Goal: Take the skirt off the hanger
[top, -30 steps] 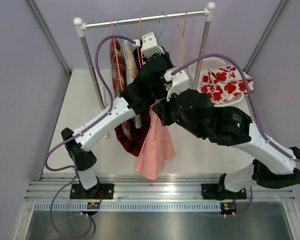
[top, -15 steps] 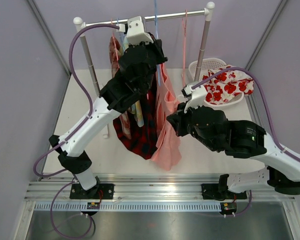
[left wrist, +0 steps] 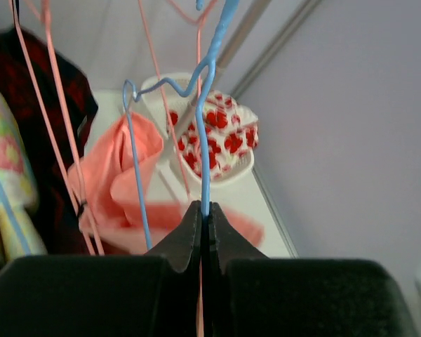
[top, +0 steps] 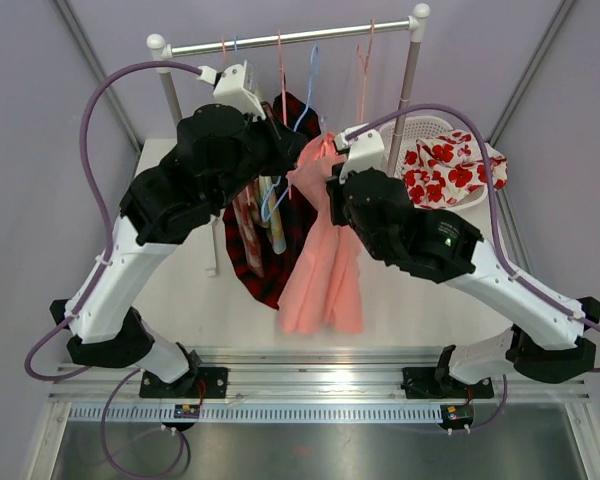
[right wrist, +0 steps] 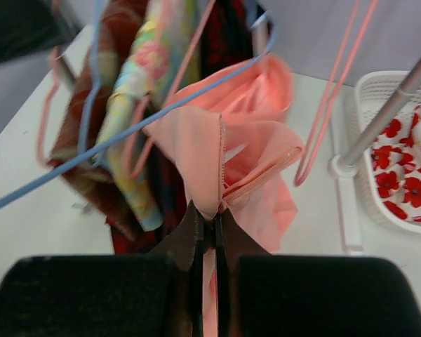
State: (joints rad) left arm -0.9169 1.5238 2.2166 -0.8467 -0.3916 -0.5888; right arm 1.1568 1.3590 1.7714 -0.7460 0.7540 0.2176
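The salmon-pink skirt (top: 325,270) hangs in front of the rack. My right gripper (top: 335,190) is shut on the skirt's waistband beside the zip; the right wrist view shows gripper (right wrist: 212,214) and skirt (right wrist: 196,147). My left gripper (top: 295,150) is shut on the blue wire hanger (top: 307,85); the left wrist view shows gripper (left wrist: 205,210) and hanger (left wrist: 205,140). In the right wrist view one arm of the blue hanger (right wrist: 126,133) runs up to the folded waist. I cannot tell whether it is still inside. The skirt (left wrist: 119,168) bunches beside the hanger's shoulder loop.
The rack rail (top: 290,38) holds pink hangers (top: 363,70), a dark red plaid garment (top: 270,275) and a floral garment (top: 265,215) left of the skirt. A white basket (top: 420,128) with red-flowered cloth (top: 450,165) stands by the right pole (top: 408,90).
My left arm lifted the blue hanger towards the rail, then swung left and back. My right gripper moved towards the rack with the skirt's top, which now hangs from it.
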